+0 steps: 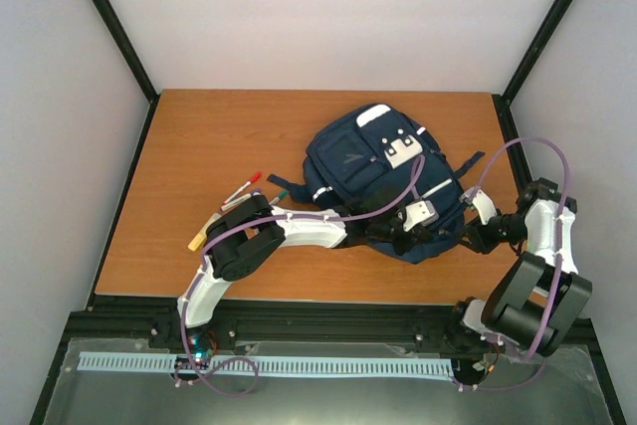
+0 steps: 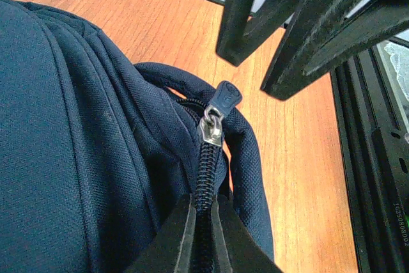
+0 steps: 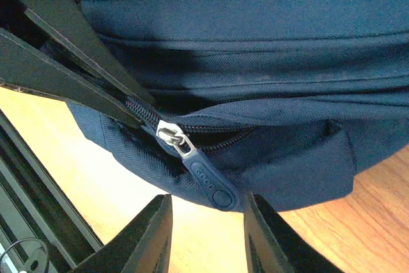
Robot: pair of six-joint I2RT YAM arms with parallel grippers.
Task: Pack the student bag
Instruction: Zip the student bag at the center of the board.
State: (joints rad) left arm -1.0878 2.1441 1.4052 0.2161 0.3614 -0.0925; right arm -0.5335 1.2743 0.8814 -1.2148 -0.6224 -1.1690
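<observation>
Left hand (image 2: 204,204) is pinching the zip (image 2: 203,174) seam, pressed together just beside the slider. Right hand (image 3: 206,204) is sitting spread; the pull (image 3: 211,183) is hanging just above its gap, not gripped. Bag (image 1: 378,176) is lying flat on the bench's (image 1: 199,146) right half, one end near the front edge.

Risks as I'm reading it:
- right hand closing low and missing the pull
- left pinch on the teeth blocking the slider
- hard tug dragging the bag towards the front edge
</observation>
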